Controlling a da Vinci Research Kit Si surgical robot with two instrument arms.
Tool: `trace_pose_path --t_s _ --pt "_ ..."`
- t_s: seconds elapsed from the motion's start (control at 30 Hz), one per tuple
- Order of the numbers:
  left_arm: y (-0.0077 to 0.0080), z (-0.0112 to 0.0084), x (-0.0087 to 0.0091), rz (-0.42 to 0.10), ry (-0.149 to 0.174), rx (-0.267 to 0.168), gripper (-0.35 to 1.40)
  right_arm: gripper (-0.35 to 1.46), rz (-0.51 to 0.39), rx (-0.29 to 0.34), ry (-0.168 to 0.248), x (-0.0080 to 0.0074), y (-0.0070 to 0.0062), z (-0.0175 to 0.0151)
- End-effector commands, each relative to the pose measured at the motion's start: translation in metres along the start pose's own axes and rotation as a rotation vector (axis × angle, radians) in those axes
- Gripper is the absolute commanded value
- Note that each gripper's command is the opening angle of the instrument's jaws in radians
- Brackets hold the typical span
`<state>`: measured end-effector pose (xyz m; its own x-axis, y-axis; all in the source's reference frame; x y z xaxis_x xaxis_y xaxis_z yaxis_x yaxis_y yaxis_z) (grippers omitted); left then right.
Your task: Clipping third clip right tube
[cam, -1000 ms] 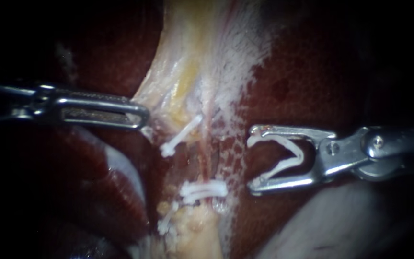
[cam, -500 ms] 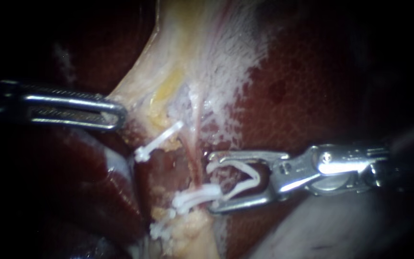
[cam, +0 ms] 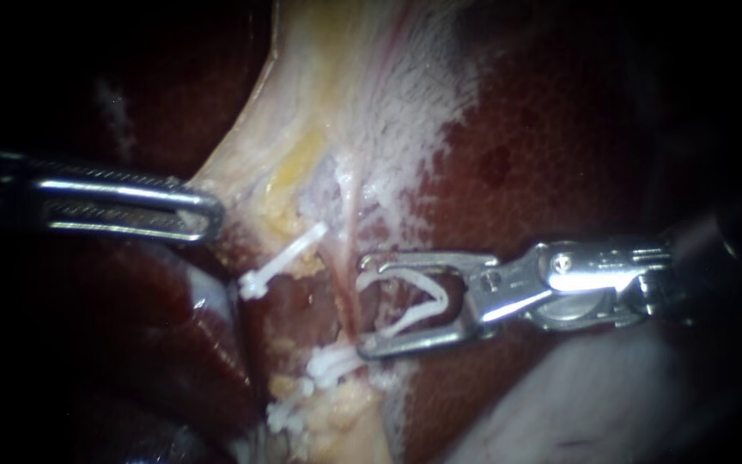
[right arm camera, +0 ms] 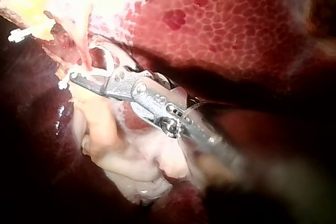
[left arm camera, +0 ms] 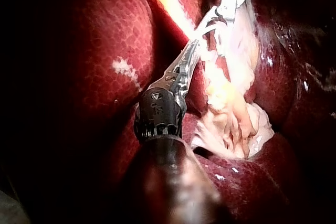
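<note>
In the endoscope view my right instrument (cam: 362, 305) holds an open white clip (cam: 414, 301) between its two jaws. The jaw tips sit at the right edge of the thin pink right tube (cam: 349, 215), just above two closed white clips (cam: 332, 365) on it. Another white clip (cam: 281, 262) lies slanted across tissue to the left. My left instrument (cam: 199, 213) is shut on the pale tissue edge (cam: 242, 176), holding it taut leftwards. The right wrist view shows my right instrument (right arm camera: 84, 61) at the tube. The left wrist view shows my left instrument (left arm camera: 194, 43) on pale tissue.
Dark red liver (cam: 560, 155) fills the right side and lies below my left instrument too. Pale yellowish fatty tissue (cam: 337, 412) hangs below the clips, with one more white clip (cam: 289, 412) at its left edge. A pale smooth fold (cam: 577, 404) lies under my right instrument's shaft.
My right instrument has moved left to the tube with the open clip, then slightly up it. My left instrument has pulled the pale tissue further left.
</note>
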<state>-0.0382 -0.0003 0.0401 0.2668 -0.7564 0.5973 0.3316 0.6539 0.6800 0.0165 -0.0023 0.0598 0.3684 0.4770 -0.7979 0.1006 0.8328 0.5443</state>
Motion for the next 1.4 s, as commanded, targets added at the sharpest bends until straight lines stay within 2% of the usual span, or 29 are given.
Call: trace_pose_path --t_s 0.03,0.43,0.8,0.93,1.0,1.1,1.4 --pt "0.0000 0.0000 0.0000 0.000 0.000 0.000 -0.35 0.56 -0.001 -0.002 -0.001 0.0000 -0.0001 0.0005" --pt "-0.0001 0.0003 0.0001 0.001 0.000 -0.002 -0.35 0.55 -0.003 -0.007 -0.002 0.0006 -0.0005 0.0032" --pt "-0.0001 0.0004 0.0002 0.001 0.000 -0.002 -0.35 0.43 0.008 -0.005 -0.002 0.0005 -0.0003 0.0030" --pt "-0.0001 0.0004 0.0002 0.001 0.000 -0.002 -0.35 0.22 0.026 0.000 -0.002 0.0005 -0.0003 0.0025" --pt "-0.0001 0.0004 0.0002 0.001 0.000 -0.002 -0.35 -0.01 0.067 -0.005 0.000 0.0004 -0.0004 0.0022" --pt "-0.0001 0.0004 0.0002 0.001 0.000 -0.002 -0.35 -0.20 0.072 -0.007 0.000 0.0003 -0.0004 0.0018" --pt "-0.0001 0.0004 0.0002 0.001 0.000 -0.002 -0.35 -0.32 0.077 -0.012 0.000 0.0000 -0.0002 0.0016"
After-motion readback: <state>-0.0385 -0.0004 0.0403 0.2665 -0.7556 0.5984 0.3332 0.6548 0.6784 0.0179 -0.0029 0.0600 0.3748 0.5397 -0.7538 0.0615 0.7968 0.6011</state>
